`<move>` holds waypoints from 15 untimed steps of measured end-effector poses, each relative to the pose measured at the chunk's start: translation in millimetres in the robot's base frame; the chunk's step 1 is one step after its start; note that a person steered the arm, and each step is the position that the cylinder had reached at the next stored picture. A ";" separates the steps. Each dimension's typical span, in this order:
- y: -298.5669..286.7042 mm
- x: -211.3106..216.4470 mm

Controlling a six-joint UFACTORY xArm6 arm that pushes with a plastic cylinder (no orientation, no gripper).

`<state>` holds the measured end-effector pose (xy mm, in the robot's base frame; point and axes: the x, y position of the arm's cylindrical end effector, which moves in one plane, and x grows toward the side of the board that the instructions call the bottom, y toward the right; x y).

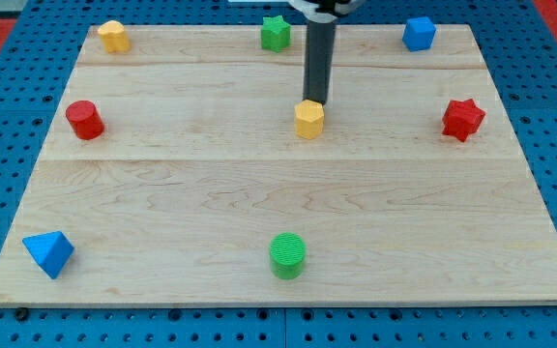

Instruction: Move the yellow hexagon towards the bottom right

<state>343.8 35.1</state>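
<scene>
Right now my tip [315, 101] sits at the upper edge of the yellow hexagon [308, 120], touching it or just short of it from the side toward the view's top; the rod rises straight up out of the frame. No gripper is fitted on this arm, so nothing is clasped or released. The yellow hexagon lies near the middle of the wooden desk [259, 203], slightly above centre. Along the view's top stand a second yellow block [113, 36] at the left, a green block [276, 33] just left of the rod, and a blue block [418, 33] at the right. A red cylinder [84, 120] rests at the left edge, a red star-like block [462, 119] at the right edge. A blue pyramid-like block [48, 253] occupies the bottom left corner, and a green cylinder [287, 255] stands at the bottom centre, well apart from the hexagon.
</scene>
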 end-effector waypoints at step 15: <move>107.4 198.3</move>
<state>542.0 142.5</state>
